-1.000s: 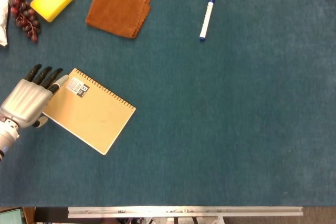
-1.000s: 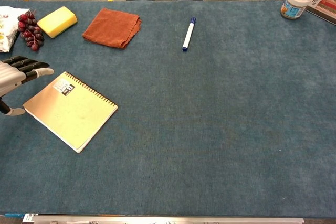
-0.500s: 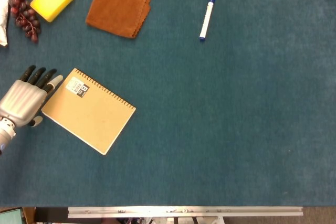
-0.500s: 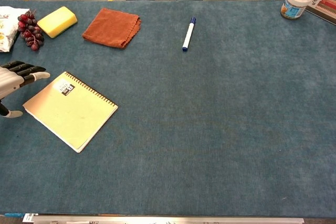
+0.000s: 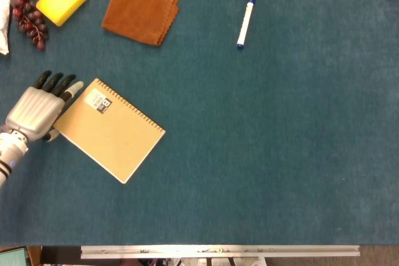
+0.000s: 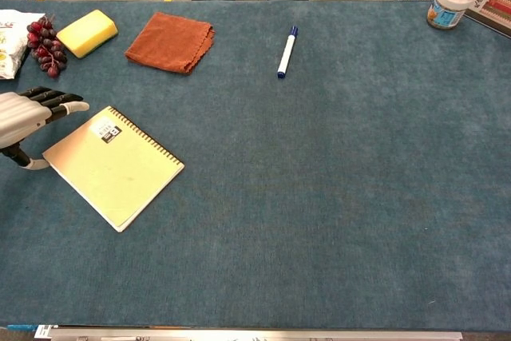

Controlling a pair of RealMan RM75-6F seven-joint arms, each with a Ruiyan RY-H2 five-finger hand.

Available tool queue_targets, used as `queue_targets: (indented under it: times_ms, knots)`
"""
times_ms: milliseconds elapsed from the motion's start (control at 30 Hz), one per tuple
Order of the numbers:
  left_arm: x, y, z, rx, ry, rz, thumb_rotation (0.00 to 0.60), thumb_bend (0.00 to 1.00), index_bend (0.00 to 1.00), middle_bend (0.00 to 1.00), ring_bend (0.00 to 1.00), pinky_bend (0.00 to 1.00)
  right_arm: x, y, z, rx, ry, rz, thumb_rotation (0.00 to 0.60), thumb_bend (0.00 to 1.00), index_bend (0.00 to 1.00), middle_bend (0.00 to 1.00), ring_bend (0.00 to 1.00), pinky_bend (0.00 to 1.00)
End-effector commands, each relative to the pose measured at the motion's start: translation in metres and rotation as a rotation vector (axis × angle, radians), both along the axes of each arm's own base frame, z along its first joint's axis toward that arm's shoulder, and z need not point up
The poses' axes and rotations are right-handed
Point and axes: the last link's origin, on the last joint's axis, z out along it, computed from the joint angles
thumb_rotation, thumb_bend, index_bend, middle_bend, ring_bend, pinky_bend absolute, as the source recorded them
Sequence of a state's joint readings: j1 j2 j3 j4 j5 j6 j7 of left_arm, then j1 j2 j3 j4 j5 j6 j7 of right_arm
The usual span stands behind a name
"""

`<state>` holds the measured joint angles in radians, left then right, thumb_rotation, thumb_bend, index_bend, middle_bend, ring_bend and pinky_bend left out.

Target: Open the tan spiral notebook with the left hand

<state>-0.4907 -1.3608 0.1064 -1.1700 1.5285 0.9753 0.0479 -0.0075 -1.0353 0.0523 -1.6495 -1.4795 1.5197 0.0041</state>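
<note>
1. Tan spiral notebook [image 5: 109,130] is lying closed near the table's [image 5: 262,154] left edge.
2. Left hand [image 5: 36,111] is touching its free edge, fingers [image 5: 57,83] released, grasping nothing.
3. Advice: hook fingertips under the cover only, lifting toward the spiral.

The left hand [image 6: 24,117] sits at the notebook's [image 6: 114,167] left corner, fingers spread, thumb against its edge. The notebook lies closed, tilted on the table [image 6: 335,197].
</note>
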Motion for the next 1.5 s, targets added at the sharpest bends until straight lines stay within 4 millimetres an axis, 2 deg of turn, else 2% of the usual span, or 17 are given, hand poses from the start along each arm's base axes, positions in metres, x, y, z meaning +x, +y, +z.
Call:
queue_targets:
  times_ms: [33,300,800,1200,1500]
  knots:
    - [0.007,0.005,-0.002,-0.002,-0.016,-0.005,0.600,0.16,0.00,0.00,0.00,0.00,-0.001,0.001,0.001,-0.005,0.001,-0.007,0.600,0.42,0.32,0.36,0.31,0.38]
    - [0.031,0.021,-0.014,-0.027,-0.045,-0.028,0.600,0.16,0.00,0.00,0.00,0.00,-0.005,0.006,0.002,-0.018,-0.001,-0.025,0.600,0.42,0.32,0.36,0.31,0.38]
    - [0.102,0.049,-0.044,-0.072,-0.078,-0.147,0.600,0.16,0.00,0.00,0.00,0.00,-0.017,0.012,0.005,-0.037,-0.015,-0.054,0.600,0.42,0.32,0.36,0.31,0.38]
    - [0.138,0.056,-0.053,-0.090,-0.128,-0.181,0.600,0.16,0.00,0.00,0.00,0.00,-0.022,0.014,0.004,-0.039,-0.023,-0.061,0.600,0.42,0.32,0.36,0.31,0.38]
    - [0.162,0.058,-0.048,-0.087,-0.210,-0.190,0.600,0.16,0.00,0.00,0.00,0.00,-0.022,0.013,0.004,-0.037,-0.025,-0.059,0.600,0.42,0.32,0.36,0.31,0.38]
